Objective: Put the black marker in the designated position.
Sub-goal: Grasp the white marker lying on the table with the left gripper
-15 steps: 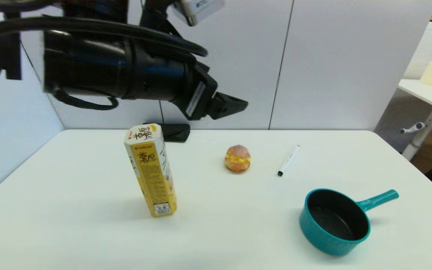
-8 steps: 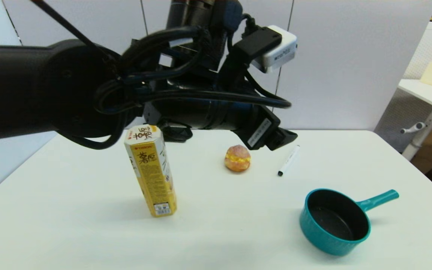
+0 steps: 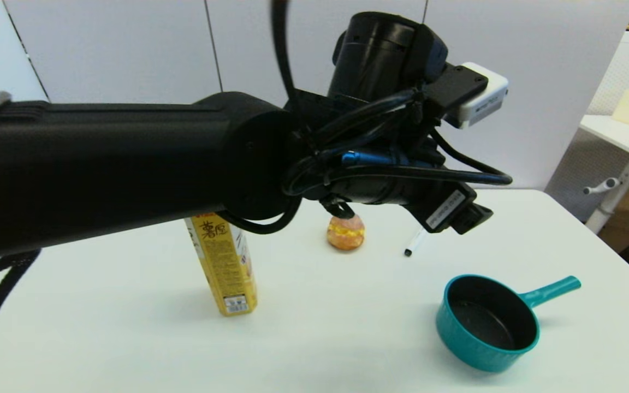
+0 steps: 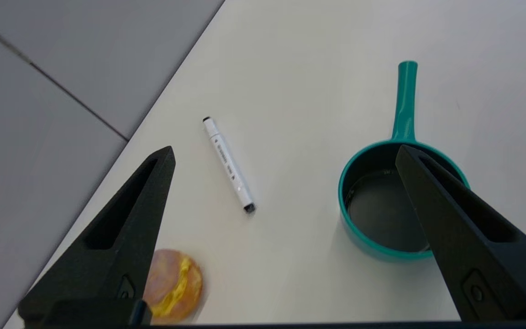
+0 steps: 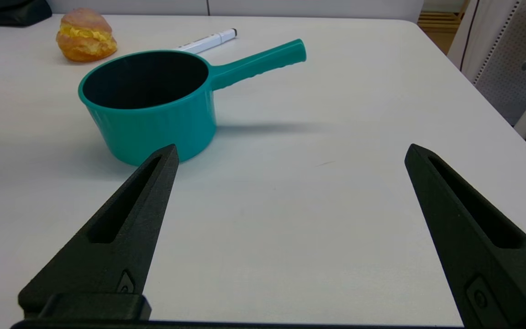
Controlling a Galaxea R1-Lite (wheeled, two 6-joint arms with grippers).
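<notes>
The black marker [image 4: 228,164], a slim white pen with a black tip, lies flat on the white table between the cream puff and the teal pot. In the head view only its lower end [image 3: 413,244] shows beneath my left wrist. My left gripper [image 3: 475,217] hangs above the marker's far end, open, with nothing between its fingers [image 4: 126,219]. My right gripper [image 5: 290,151] stays low over the table's near right part, open and empty, facing the pot; the marker [image 5: 206,41] lies beyond it. Nothing on the tabletop marks the designated position.
A teal pot [image 3: 486,322] with its handle pointing right stands near the front right. A cream puff [image 3: 345,232] sits left of the marker. A tall yellow box [image 3: 224,267] stands at centre left. A black object [image 5: 7,9] lies at the table's back edge.
My left arm has swung right and down across the head view, from above the yellow box to over the marker. It now hides the marker's upper end and the box's top.
</notes>
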